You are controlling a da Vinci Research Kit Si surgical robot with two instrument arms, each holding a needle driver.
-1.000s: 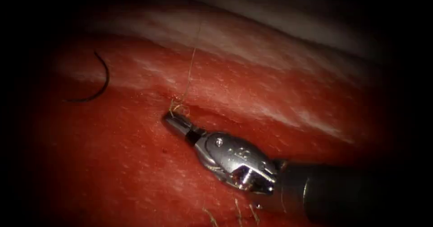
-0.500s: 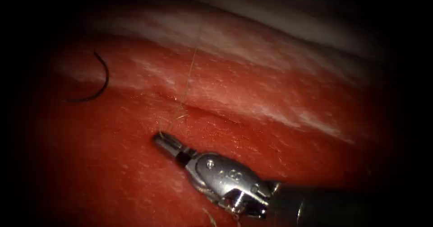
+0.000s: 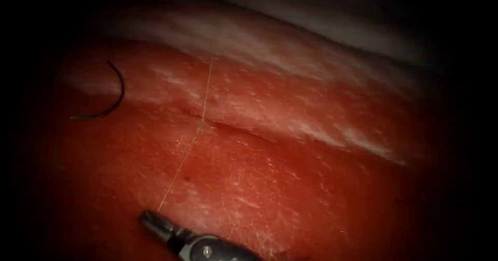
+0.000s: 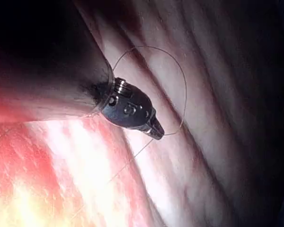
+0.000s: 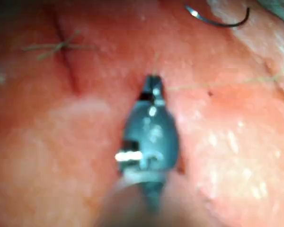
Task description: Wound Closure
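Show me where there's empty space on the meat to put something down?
The tissue is bare right of the thread, below the cut. Another bare patch lies between the needle, loose on the tissue left of the cut, and the thread. It's crowded where the right tool and left tool hold the thread.

Surgical practice bench, not a ward: slab of tissue [image 3: 290, 152] with pale fat bands, loose curved needle [image 3: 111, 97] lying on it, fine thread [image 3: 189, 147], small steel wristed tool [image 4: 132, 111].
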